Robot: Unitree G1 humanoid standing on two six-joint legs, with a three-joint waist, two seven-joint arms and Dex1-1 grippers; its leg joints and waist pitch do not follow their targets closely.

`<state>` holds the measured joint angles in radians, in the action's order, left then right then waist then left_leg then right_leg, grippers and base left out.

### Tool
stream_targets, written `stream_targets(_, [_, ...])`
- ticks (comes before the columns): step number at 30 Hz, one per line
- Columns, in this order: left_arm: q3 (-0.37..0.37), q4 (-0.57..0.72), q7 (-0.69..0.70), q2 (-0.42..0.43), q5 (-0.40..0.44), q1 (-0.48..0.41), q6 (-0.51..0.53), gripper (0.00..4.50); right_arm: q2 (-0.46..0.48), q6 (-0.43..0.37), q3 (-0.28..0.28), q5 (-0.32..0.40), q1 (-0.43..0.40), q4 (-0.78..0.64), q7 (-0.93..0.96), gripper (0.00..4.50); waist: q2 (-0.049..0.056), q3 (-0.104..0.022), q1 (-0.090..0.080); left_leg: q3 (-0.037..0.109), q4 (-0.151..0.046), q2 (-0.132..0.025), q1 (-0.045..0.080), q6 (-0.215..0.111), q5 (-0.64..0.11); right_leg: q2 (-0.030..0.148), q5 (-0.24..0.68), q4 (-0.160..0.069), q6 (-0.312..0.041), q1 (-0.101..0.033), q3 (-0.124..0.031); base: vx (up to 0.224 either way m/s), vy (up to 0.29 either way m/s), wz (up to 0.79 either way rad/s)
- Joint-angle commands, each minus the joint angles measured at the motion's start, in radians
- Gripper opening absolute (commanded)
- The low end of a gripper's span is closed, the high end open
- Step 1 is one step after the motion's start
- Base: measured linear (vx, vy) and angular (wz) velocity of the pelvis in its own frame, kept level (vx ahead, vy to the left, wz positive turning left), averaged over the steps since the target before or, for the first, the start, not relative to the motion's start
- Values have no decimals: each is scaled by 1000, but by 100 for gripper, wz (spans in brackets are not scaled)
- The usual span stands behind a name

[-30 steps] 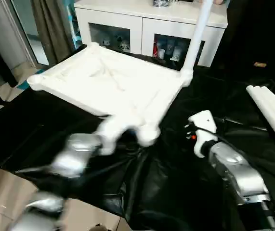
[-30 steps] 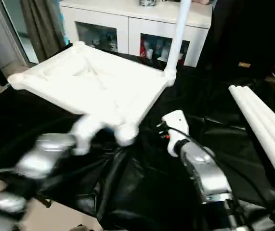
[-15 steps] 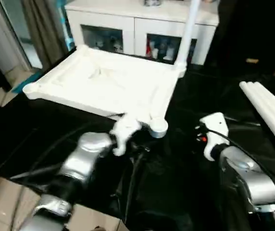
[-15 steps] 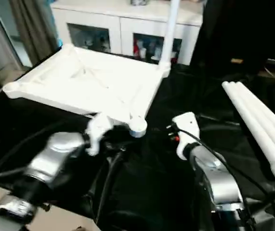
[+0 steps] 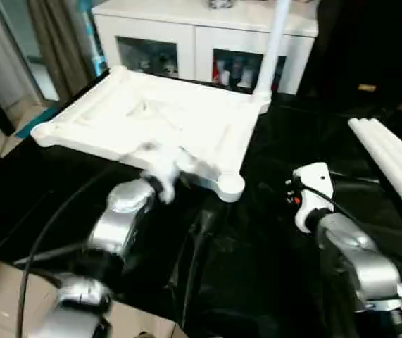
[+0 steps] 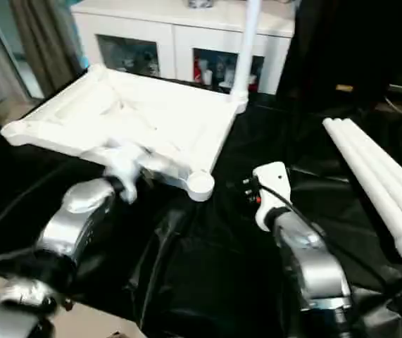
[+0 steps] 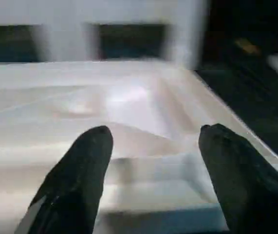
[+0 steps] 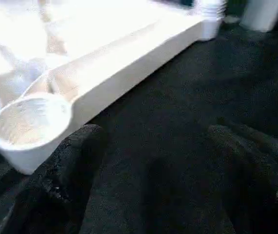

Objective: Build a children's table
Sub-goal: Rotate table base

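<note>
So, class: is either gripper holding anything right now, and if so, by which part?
Nothing is held. The left gripper is open at the tabletop's near edge; the right gripper is open over the black cover.

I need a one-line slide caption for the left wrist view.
Open left hand facing the near rim of the upturned white tabletop.
</note>
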<state>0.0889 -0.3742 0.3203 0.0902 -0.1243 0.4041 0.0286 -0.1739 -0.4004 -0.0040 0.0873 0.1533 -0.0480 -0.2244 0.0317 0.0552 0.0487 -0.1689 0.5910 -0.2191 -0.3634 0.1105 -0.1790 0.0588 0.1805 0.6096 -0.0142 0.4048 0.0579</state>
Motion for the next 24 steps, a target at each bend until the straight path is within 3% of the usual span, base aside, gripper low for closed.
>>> stream_targets(1, [65, 117, -106, -7, 6, -72, 11, 328, 26, 57, 1, -17, -20, -52, 46, 361, -14, -69, 5, -3, -59, -2, -3, -58, -181, 57, 174, -75, -181, -56, -37, 0, 0, 0])
stream_targets(2, [62, 165, -110, -6, 25, -106, 31, 328, 38, 71, -5, -11, -31, -66, 55, 361, -16, -70, 3, -2, -60, -5, -5, -60, -183, 59, 181, -73, -175, -58, -38, 0, 0, 0])
stream_targets(3, [60, 234, -127, -5, 52, -153, 57, 328, 55, 76, -17, 1, -44, -84, 65, 361, -13, -66, 2, -7, -61, -3, -1, -65, -197, 52, 234, -81, -146, -46, -37, 0, 0, 0])
stream_targets(8, [65, 304, -191, -12, 84, -194, 57, 328, 60, 60, -40, 8, -60, -86, 85, 361, -9, -57, 12, -9, -66, -7, 18, -39, -276, 45, 320, -94, -106, -25, -41, 0, 0, 0])
stream_targets(11, [65, 283, -218, -16, 71, -163, 44, 328, 56, 41, -40, 1, -54, -66, 88, 361, -16, -56, 13, -3, -73, -2, 9, -20, -293, 46, 338, -92, -72, -33, -44, 0, 0, 0])
stream_targets(12, [53, 286, -226, -13, 84, -153, 71, 328, 59, 37, -38, -4, -54, -61, 96, 361, -15, -62, 9, -51, -21, 10, 65, 53, -345, 2, 415, -116, -29, 31, -85, -66, 17, -19])
stream_targets(13, [40, 286, -224, -9, 98, -150, 80, 328, 59, 42, -40, -2, -54, -59, 95, 361, -27, -62, 13, -57, -19, 21, 51, 51, -358, -1, 439, -113, -25, 22, -103, -66, 17, -19])
stream_targets(14, [40, 286, -224, -9, 98, -150, 80, 328, 59, 42, -40, -2, -54, -59, 95, 361, -41, -63, 25, -59, -8, 36, 23, 23, -356, 11, 464, -106, -20, -3, -156, -22, 31, -47])
stream_targets(15, [16, 302, -233, -4, 139, -155, 98, 328, 68, 36, -49, 9, -55, -62, 97, 361, -42, -69, 32, -47, 11, 41, 9, -16, -334, 27, 478, -110, -33, -17, -205, 30, 69, -56])
stream_targets(16, [8, 313, -243, -3, 159, -159, 112, 328, 73, 32, -54, 16, -56, -63, 100, 361, -49, -70, 39, -39, 29, 51, -2, -39, -321, 33, 480, -114, -37, -30, -237, 30, 69, -56])
stream_targets(17, [-1, 321, -247, 0, 176, -165, 114, 328, 78, 28, -58, 23, -56, -63, 104, 361, -59, -75, 56, -2, 73, 68, -36, -84, -258, 75, 492, -126, -55, -72, -309, -5, 122, -60])
stream_targets(18, [-16, 329, -240, 6, 193, -174, 99, 328, 82, 26, -63, 27, -56, -60, 108, 361, -59, -68, 60, 21, 86, 63, -45, -82, -226, 79, 485, -132, -76, -73, -339, -11, 162, -66])
stream_targets(19, [-27, 337, -234, 10, 197, -183, 93, 328, 85, 30, -64, 28, -55, -52, 110, 361, -40, -62, 42, 38, 27, 53, -32, -24, -150, -14, 383, -107, -79, -35, -294, -11, 162, -66])
stream_targets(20, [-30, 349, -232, 8, 190, -196, 94, 328, 89, 34, -62, 27, -52, -37, 111, 361, -4, -66, 11, 56, -47, 5, 36, 50, -158, -110, 226, -43, -23, 42, -177, -6, 172, -56])
stream_targets(21, [-30, 349, -233, 8, 188, -197, 96, 328, 89, 34, -61, 26, -52, -35, 111, 361, 25, -74, -10, 53, -70, -66, 67, 75, -184, -89, 151, -12, -26, 72, -113, -9, 155, -38])
stream_targets(22, [-28, 351, -236, 6, 183, -199, 99, 328, 89, 33, -60, 25, -51, -31, 112, 361, 28, -73, -26, 70, -100, -113, 58, 65, -161, -68, 114, 12, -25, 60, -80, -9, 155, -38])
stream_targets(23, [-24, 354, -238, 4, 174, -202, 107, 328, 89, 34, -57, 25, -49, -27, 110, 361, 22, -78, -21, 135, -130, -183, 32, -3, -9, -10, 45, 83, -25, 38, -32, -29, 104, -28])
stream_targets(24, [-25, 355, -239, 5, 172, -205, 108, 328, 87, 36, -54, 26, -46, -23, 104, 361, 41, -76, -21, 138, -127, -193, 28, -57, 69, 1, 52, 82, -35, 47, -19, 0, 0, 0])
